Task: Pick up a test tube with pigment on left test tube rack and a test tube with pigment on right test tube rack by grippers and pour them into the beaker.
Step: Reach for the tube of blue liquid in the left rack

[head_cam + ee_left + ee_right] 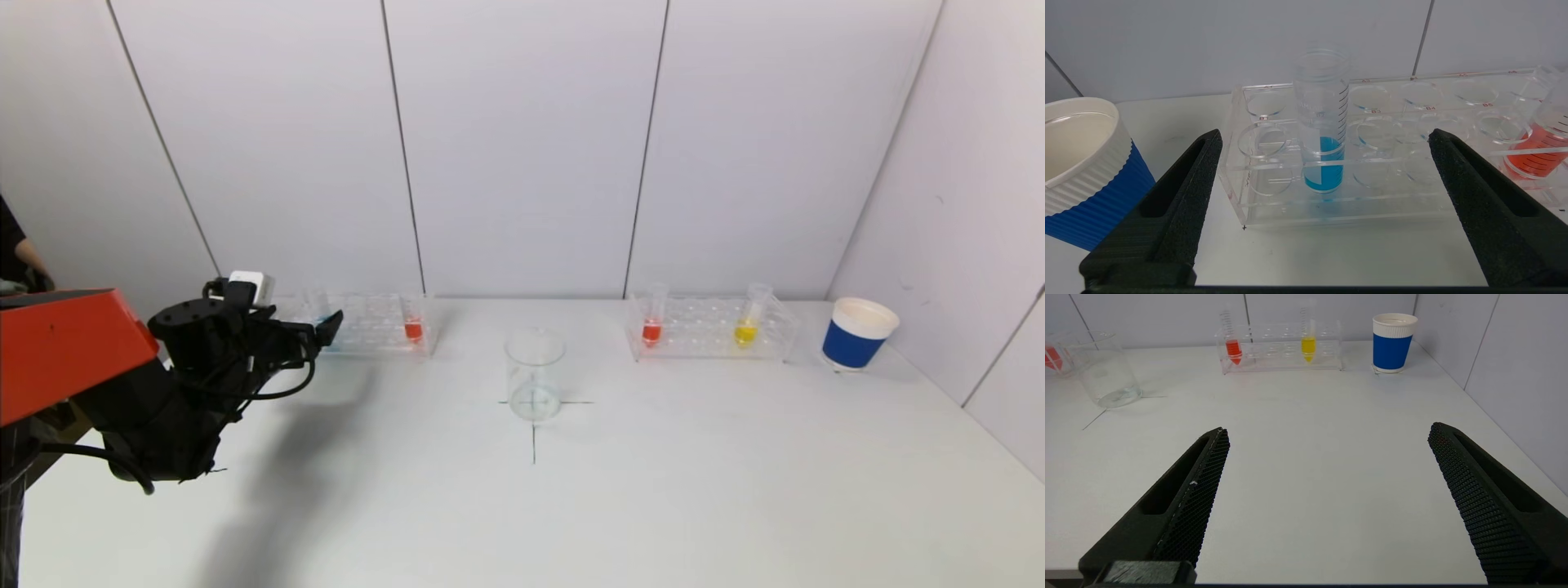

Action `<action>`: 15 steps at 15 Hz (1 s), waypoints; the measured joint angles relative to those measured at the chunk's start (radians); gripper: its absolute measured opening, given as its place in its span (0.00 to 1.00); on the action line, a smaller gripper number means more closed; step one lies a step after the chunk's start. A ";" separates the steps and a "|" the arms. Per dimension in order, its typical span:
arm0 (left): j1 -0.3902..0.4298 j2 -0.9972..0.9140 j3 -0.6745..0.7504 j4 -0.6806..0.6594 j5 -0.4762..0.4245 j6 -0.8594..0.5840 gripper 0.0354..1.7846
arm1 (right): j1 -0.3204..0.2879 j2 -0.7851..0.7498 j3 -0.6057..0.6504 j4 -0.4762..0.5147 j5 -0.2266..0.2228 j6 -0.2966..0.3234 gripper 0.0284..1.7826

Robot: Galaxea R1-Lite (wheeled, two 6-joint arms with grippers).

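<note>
The left rack (371,327) holds a blue-pigment tube (1323,122) and an orange-red tube (413,327). My left gripper (322,331) is open just in front of this rack. In the left wrist view the left gripper (1325,132) has its fingers apart on either side of the blue tube, short of it and not touching. The empty glass beaker (535,374) stands at the table's middle. The right rack (710,331) holds a red tube (651,327) and a yellow tube (745,327). My right gripper (1327,433) is open and empty over bare table, far from the right rack (1282,347), and out of the head view.
A blue-and-white paper cup (857,333) stands right of the right rack. Another such cup (1086,163) stands close beside the left rack's outer end. White walls close the back and right sides. A black cross is marked under the beaker.
</note>
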 joint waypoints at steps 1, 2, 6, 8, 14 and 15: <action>0.000 0.001 -0.004 0.000 0.000 0.000 0.99 | 0.000 0.000 0.000 0.000 0.000 0.000 0.99; 0.000 0.001 -0.007 0.000 0.000 0.000 0.99 | 0.000 0.000 0.000 0.000 0.000 0.000 0.99; 0.002 0.002 -0.014 0.000 -0.016 -0.001 0.99 | 0.000 0.000 0.000 0.000 0.000 0.000 0.99; 0.003 0.002 -0.015 0.000 -0.018 -0.001 0.99 | 0.000 0.000 0.000 0.000 0.000 0.000 0.99; 0.003 0.012 -0.047 0.009 -0.018 0.000 0.99 | 0.000 0.000 0.000 0.000 0.000 0.000 0.99; 0.003 0.015 -0.057 0.012 -0.017 0.000 0.99 | 0.000 0.000 0.000 0.000 0.000 0.000 0.99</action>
